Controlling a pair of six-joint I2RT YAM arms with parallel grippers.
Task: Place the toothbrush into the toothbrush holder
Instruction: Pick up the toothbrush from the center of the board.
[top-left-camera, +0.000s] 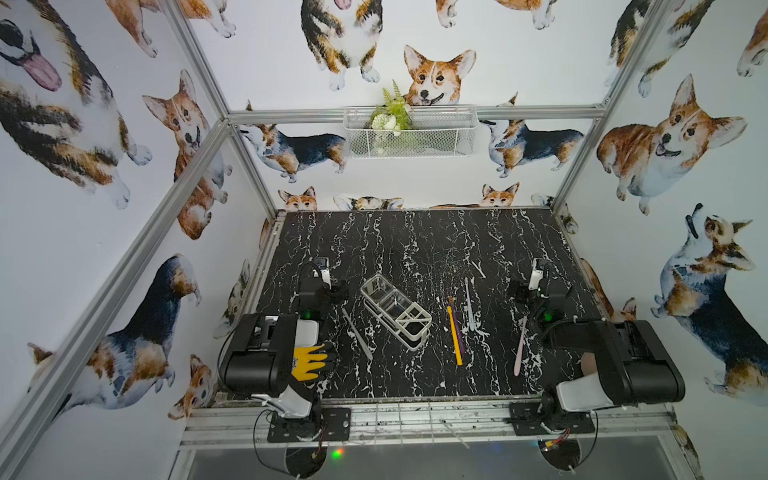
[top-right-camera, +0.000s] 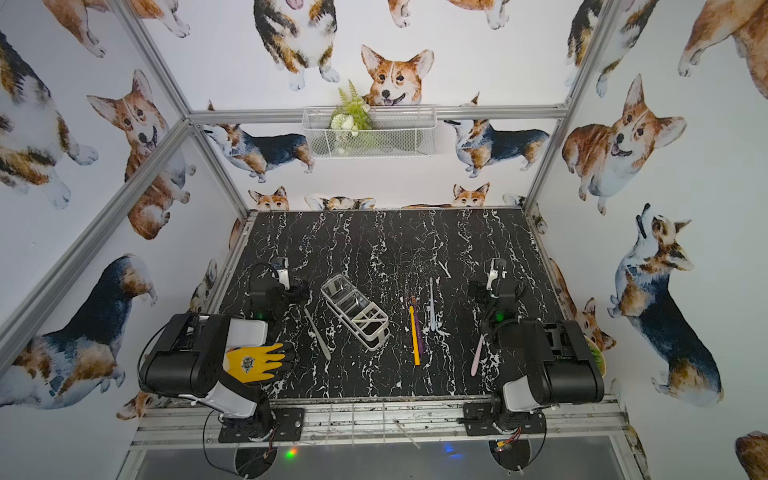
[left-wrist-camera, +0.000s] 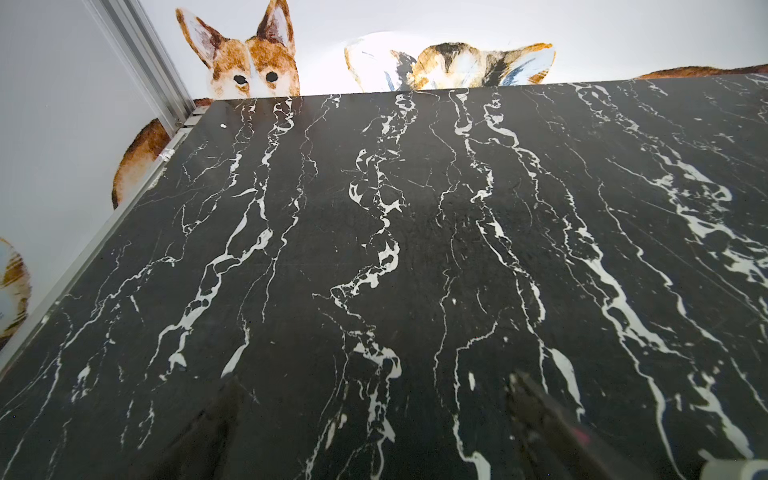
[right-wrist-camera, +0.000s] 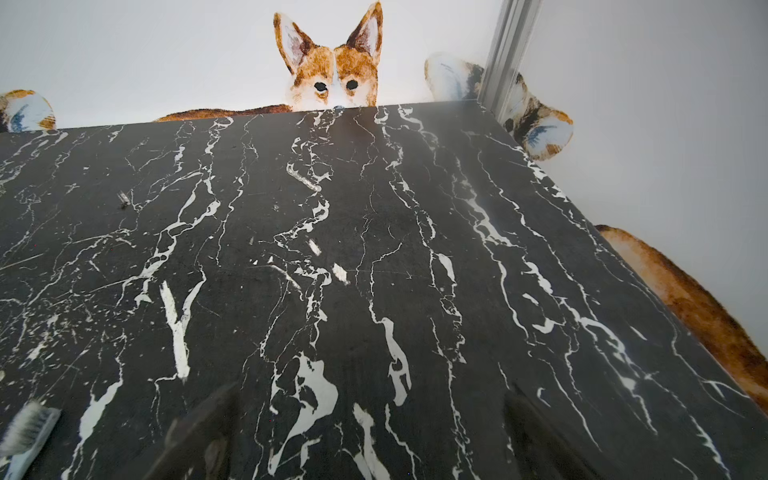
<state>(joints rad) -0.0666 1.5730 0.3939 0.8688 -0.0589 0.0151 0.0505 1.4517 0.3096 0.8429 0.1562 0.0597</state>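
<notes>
Nearest the lens in both top views: left arm (top-left-camera: 257, 357) and right arm (top-left-camera: 631, 365), folded back over their bases. Reads as a park pose, so I judge nothing is started. Yellow glove (top-left-camera: 309, 361) sits against the left arm. I can't tell whether it rests on the arm or the surface (top-left-camera: 415, 249), or why it's there.

Left end effector (left-wrist-camera: 372, 390): jaws wide apart, empty, aimed at the far wall over bare surface. Right end effector (right-wrist-camera: 370, 401): same, apart and empty.

Toothbrush holder (top-left-camera: 395, 311) stands openings-up, near the left end effector on its right, turned diagonal. It sits between the arms, probably so either one reaches it.

All brushes lie flat, none in the holder:
- Grey toothbrush (top-left-camera: 357, 334): behind the left end effector toward its base, near the holder.
- Pale blue toothbrush (top-left-camera: 469, 305): left of the right end effector. Likely its bristle head at the edge of the right wrist view.
- Yellow toothbrush (top-left-camera: 454, 334) and purple toothbrush (top-left-camera: 459, 328): side by side, further left, between the pale blue one and the holder.
- Pink toothbrush (top-left-camera: 520, 347): behind the right end effector, near the right arm.

Task names no colour, so you pick. Flat handles call for a low pinch, then a tilt upright above a compartment.
</notes>
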